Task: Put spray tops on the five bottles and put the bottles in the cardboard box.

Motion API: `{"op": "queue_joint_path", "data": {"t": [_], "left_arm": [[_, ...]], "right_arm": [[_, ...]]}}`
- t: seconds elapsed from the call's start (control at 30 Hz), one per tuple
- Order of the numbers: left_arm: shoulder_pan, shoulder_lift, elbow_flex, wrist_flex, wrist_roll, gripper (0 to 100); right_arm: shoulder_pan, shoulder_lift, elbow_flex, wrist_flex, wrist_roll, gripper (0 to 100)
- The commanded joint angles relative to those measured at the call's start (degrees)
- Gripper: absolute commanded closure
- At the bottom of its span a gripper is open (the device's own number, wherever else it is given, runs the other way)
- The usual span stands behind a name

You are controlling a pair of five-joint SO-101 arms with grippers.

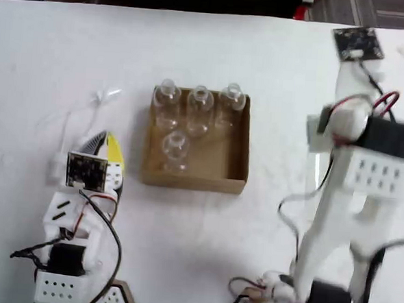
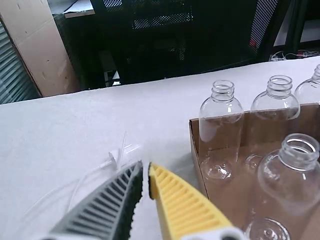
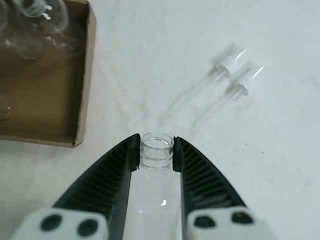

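Observation:
The cardboard box (image 1: 193,182) sits mid-table with several clear, uncapped bottles standing in it: three in the back row (image 1: 199,103) and one in front (image 1: 174,150). My right gripper (image 3: 156,145) is shut on the neck of another clear, open-topped bottle (image 3: 157,152), held over the table beside the box's corner (image 3: 82,90). Two white spray tops (image 3: 239,70) with thin tubes lie on the table beyond it. My left gripper (image 2: 145,169), grey and yellow, is shut and holds nothing, just left of the box (image 2: 196,145). A spray top (image 2: 116,157) lies in front of it.
The right arm (image 1: 353,154) stands raised over the table's right side. Thin spray tubes (image 1: 102,97) lie left of the box. The table's far edge meets a dark background; open white tabletop lies around the box.

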State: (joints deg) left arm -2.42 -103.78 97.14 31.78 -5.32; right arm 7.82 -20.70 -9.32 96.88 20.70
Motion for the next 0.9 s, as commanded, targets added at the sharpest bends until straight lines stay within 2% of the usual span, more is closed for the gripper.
{"op": "queue_joint_path", "data": {"t": [0.0, 0.1, 0.27, 0.43, 0.77, 0.87], "left_arm": [[0.6, -0.7, -0.2, -0.8, -0.6, 98], [0.5, -0.7, -0.2, -0.8, -0.6, 98], [0.5, -0.7, -0.2, -0.8, -0.6, 98], [0.5, -0.7, -0.2, -0.8, -0.6, 98], [0.5, -0.7, -0.2, -0.8, -0.6, 98], [0.5, -0.7, -0.2, -0.8, -0.6, 98]], "right_arm": [[-3.6, -14.1, 6.6, -3.9, -0.6, 98.3], [-3.7, -22.8, 13.8, -10.5, -1.3, 98.3], [-3.9, -37.1, 30.1, -23.3, -8.3, 98.1], [-8.9, -48.7, 44.8, -36.4, -9.1, 98.2], [-17.0, -55.8, 60.7, -56.6, -9.5, 98.2], [-16.9, -58.2, 66.0, -63.5, -9.5, 98.2]]}}
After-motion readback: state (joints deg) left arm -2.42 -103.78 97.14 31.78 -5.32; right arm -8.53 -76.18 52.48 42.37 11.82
